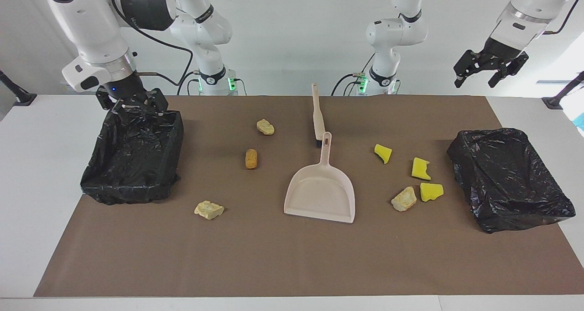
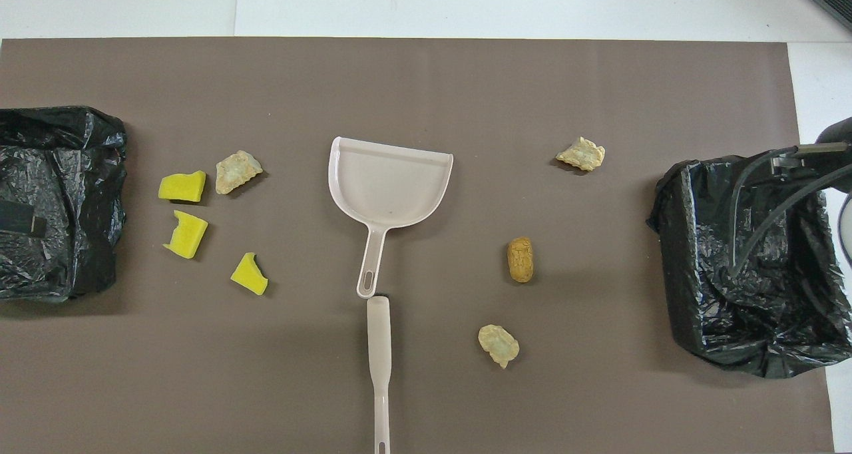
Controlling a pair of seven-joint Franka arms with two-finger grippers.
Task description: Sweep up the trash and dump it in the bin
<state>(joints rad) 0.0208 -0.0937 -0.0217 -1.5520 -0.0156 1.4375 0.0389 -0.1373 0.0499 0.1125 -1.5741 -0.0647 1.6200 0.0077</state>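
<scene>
Trash lay scattered over the brown mat covering the bench, none of it in either bin. I read the places off a dial centred on the beige dustpan, with twelve pointing away from the robots and nine toward the left arm's end.

Three yellow sponge chunks sat between eight and nine o'clock, spaced a little apart. One pale bread-like lump lay just beside the chunk at nine. Three more lumps were spread out toward the right arm's end: a pale one near three o'clock, an orange-brown one at four, and another pale one at five.

The dustpan lay flat and empty, its handle pointing to six. The brush lay in line with that handle at six, its end just beside the handle's tip.

A bin lined with a black bag stood out at nine o'clock, and a second black-lined bin stood at three.

The right claw was at the twelve o'clock side of the second bin, its fingers spread; I could not tell whether it touched the bag. The left claw hung in the air over the left arm's end of the bench, fingers spread and holding nothing.
</scene>
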